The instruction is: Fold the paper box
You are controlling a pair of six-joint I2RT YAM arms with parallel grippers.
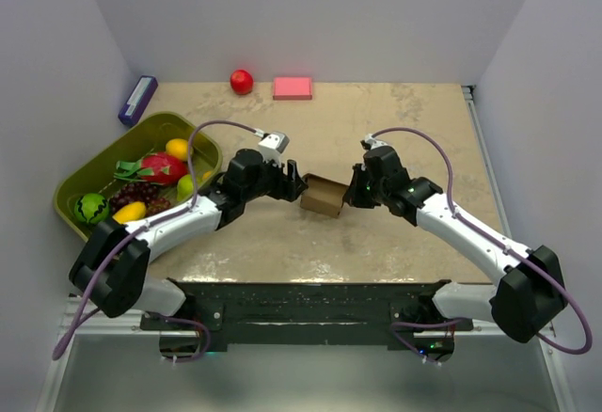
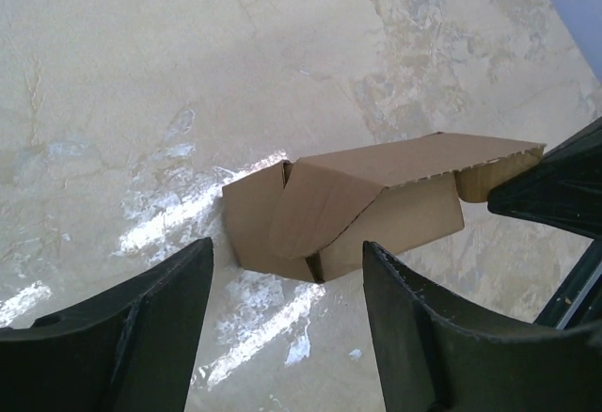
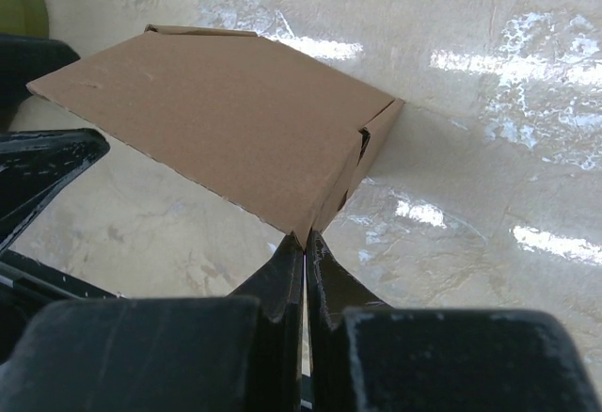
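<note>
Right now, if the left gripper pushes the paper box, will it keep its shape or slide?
It may buckle: the paper box is thin cardboard with one flap lifted. It looks hollow and light, so it would likely pivot in the air around the right gripper, which pinches one edge.

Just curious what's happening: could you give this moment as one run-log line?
paper box: partly folded, held above table | left pincer: open, facing box | right pincer: shut on box edge
</note>
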